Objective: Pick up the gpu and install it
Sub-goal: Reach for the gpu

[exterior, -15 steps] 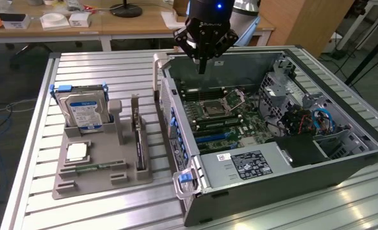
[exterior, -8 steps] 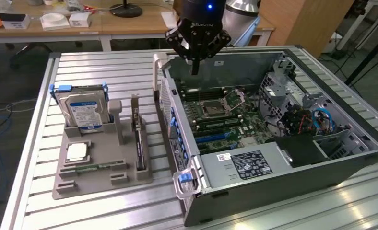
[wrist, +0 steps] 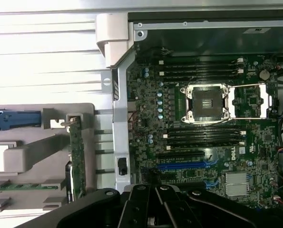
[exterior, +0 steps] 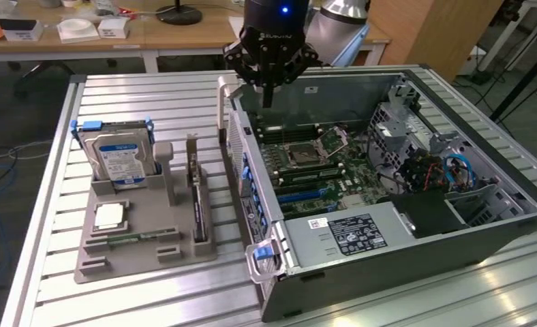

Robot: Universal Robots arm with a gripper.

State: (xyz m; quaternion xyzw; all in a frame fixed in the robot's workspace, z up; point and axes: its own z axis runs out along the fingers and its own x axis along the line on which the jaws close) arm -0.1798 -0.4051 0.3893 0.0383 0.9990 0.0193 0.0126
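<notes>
**Pincer empty above the case, gpu in its holder**

Nearest the exterior camera, the slatted metal table (exterior: pixel 150 300) carried a grey holder (exterior: pixel 114 266) on the exterior view's left. A narrow green memory stick (exterior: pixel 134 238) lay flat in the holder, with a small pale square chip (exterior: pixel 110 216) just behind it.

The gpu (exterior: pixel 195 201) stood on its edge in a slot along the side of the holder that faced the computer case (exterior: pixel 450 238). Its silver bracket was at the far end, and nothing gripped it. In the wrist view it showed as a thin green edge. Farther back in the holder, a hard drive (exterior: pixel 118 160) with a blue and white label stood upright.

On the exterior view's right, the case lay on its side with its panel off. A silver power supply (exterior: pixel 341 235) sat at its near end and the motherboard (exterior: pixel 314 163) was bare beyond that.

The gripper (exterior: pixel 266 103) hung over the far corner of the case, just above the rim. Its fingers were drawn together and held nothing. It was well apart from the gpu, which lay nearer the camera and toward the exterior view's left.

Beyond the table was a wooden desk (exterior: pixel 178 34) with small white items and a black round base (exterior: pixel 178 13).
</notes>
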